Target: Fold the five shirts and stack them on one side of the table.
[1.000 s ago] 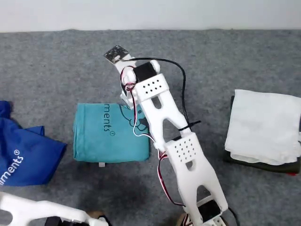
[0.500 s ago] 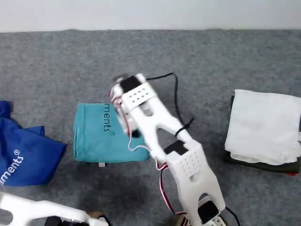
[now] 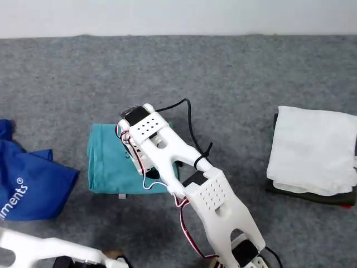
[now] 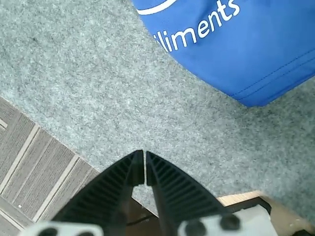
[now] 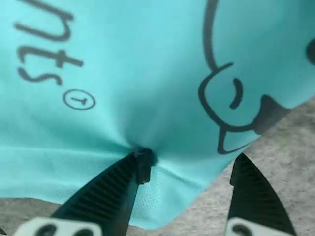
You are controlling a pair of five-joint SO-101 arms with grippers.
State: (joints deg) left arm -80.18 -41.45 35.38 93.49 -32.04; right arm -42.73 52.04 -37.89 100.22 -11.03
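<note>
The folded teal shirt [image 3: 106,162] lies mid-counter, printed with dark lettering, a small circled mark and a line-drawn cartoon figure; a small white tag [image 3: 120,195] pokes from its near edge. The right claw [image 5: 193,162] is spread apart over it, with one fingertip [image 5: 142,164] pressing a dimple into the fabric near the hem. The crumpled blue shirt [image 3: 28,184] with white lettering sits at the left edge. Near it, the left claw [image 4: 144,157] is pinched together on nothing above the counter [image 3: 251,78], which has a grey felt-like covering. A folded white shirt [image 3: 312,148] rests on a dark shirt [image 3: 312,195] at the right. Wood-look floor [image 4: 29,162] shows beyond the counter's edge, and a white wall [image 3: 167,17] stands behind.
</note>
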